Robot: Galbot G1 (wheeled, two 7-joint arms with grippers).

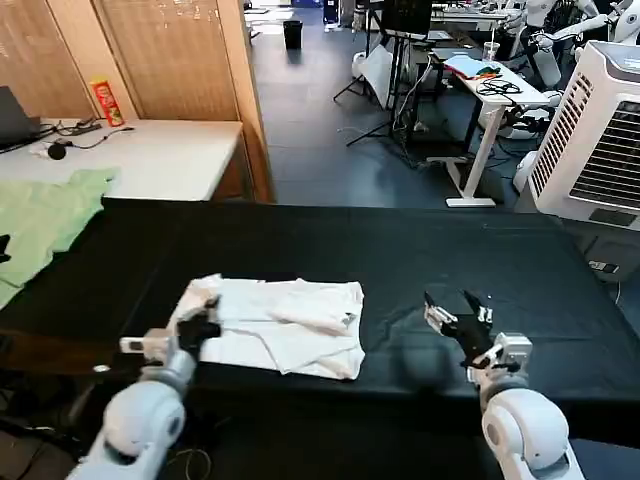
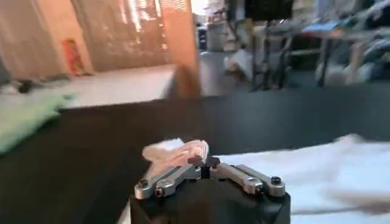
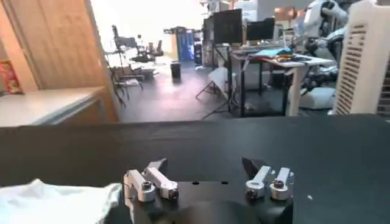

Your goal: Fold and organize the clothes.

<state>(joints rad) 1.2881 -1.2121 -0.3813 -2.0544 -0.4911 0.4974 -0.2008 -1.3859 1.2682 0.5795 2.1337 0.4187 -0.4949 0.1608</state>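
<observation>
A black worktop (image 1: 420, 250) spans the middle of the frame. At the left edge a pale green garment (image 1: 40, 220) lies spread. Behind it, upper left, a white table (image 1: 160, 155) carries a red-and-yellow can (image 1: 106, 102) and black cables (image 1: 70, 128). At the right edge stands a white air cooler (image 1: 600, 130); a white desk (image 1: 490, 85) sits upper right.

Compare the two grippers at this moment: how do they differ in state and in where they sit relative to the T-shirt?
The left gripper is shut on the white T-shirt, pinching its left edge; the right gripper is open and holds nothing. The left one is at the cloth, while the right one sits over the bare black table, apart from the shirt. Both are low at the table's near side.
</observation>
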